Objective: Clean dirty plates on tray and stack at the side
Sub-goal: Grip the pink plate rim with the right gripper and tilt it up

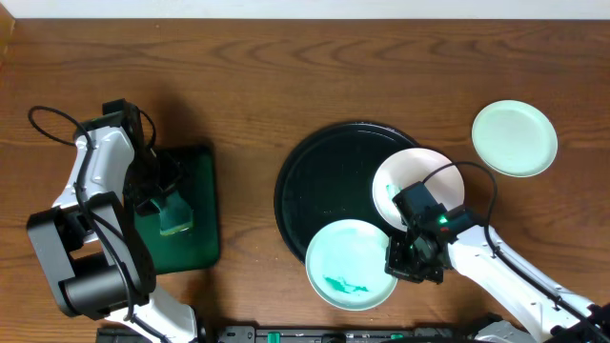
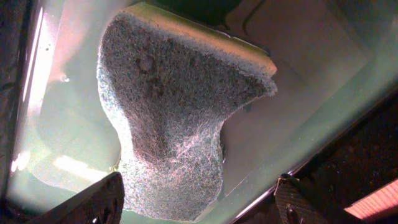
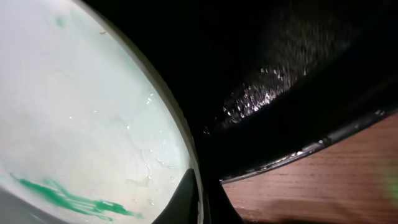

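Observation:
The black tray [image 1: 324,181] lies mid-table. On it rest a white plate [image 1: 400,176] at the right and a pale mint plate [image 1: 348,262] with a green smear [image 3: 68,199] at the front. My right gripper [image 1: 400,259] is shut on that mint plate's right rim [image 3: 186,143], one finger [image 3: 183,199] on top of the rim. Another mint plate [image 1: 515,138] lies on the table at the far right. My left gripper [image 2: 199,196] hangs open over a grey scouring sponge [image 2: 168,118], a finger [image 2: 102,202] on either side, not touching it.
The sponge [image 1: 177,221] lies in a small rectangular dark green tray [image 1: 200,181] at the left, wet inside. The black tray's rim [image 3: 311,146] runs close by my right gripper, with bare wooden table [image 3: 323,180] beyond it.

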Available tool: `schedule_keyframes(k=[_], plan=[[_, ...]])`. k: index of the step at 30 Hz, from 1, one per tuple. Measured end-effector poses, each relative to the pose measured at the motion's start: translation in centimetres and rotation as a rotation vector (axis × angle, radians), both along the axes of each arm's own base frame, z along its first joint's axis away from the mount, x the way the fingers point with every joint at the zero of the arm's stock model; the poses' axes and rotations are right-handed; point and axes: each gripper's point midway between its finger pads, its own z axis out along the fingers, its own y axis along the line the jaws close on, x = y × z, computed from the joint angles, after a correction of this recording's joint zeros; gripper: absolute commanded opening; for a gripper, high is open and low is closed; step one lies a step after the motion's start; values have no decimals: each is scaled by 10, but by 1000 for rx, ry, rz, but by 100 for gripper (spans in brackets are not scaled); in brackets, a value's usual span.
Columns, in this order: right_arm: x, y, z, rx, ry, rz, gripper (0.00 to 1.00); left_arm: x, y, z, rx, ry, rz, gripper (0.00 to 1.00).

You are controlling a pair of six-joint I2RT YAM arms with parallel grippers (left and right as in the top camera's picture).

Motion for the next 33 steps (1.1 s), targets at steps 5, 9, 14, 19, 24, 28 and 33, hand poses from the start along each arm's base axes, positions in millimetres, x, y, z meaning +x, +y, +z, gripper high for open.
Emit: schedule_keyframes(k=[5, 9, 14, 19, 24, 28, 33], plan=[[28, 13, 20, 37, -95, 40, 1, 0, 0, 0, -1, 1, -1, 74], [51, 22, 35, 55, -187, 68, 1, -1, 0, 0, -1, 4, -2, 64], [69, 21, 35, 33, -269, 94, 1, -1, 0, 0, -2, 5, -3, 63], [93, 20, 28, -11, -359, 137, 1, -2, 0, 0, -2, 6, -7, 64], [106, 22, 3, -49, -355, 173, 1, -2, 0, 0, -3, 4, -15, 64], [109, 34, -20, -22, -315, 215, 1, -2, -1, 0, -4, 4, -23, 52], [111, 36, -20, -20, -317, 227, 1, -3, -1, 0, -6, 10, -26, 34]])
